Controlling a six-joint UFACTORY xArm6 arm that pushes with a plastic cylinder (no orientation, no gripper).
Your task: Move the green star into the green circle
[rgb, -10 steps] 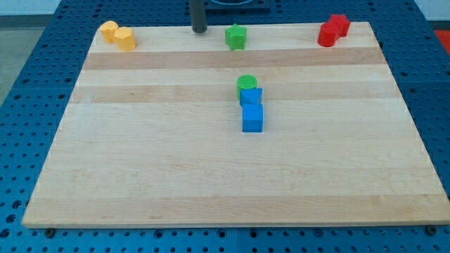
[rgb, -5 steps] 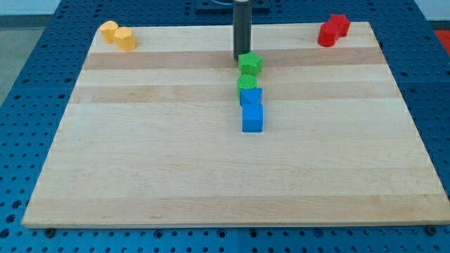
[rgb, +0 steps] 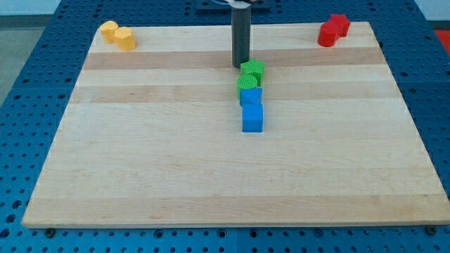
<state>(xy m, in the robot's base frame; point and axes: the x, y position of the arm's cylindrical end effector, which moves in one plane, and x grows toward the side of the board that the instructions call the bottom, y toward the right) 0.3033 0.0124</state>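
Green star point(rgb: 252, 69), bright, lobed, seemingly touching green circle point(rgb: 247, 83), my tip point(rgb: 241, 66) at its upper-left edge.

One cam only, you're looking down at board point(rgb: 140, 176) from 6 o'clock edge, facing 12, whole board visible.
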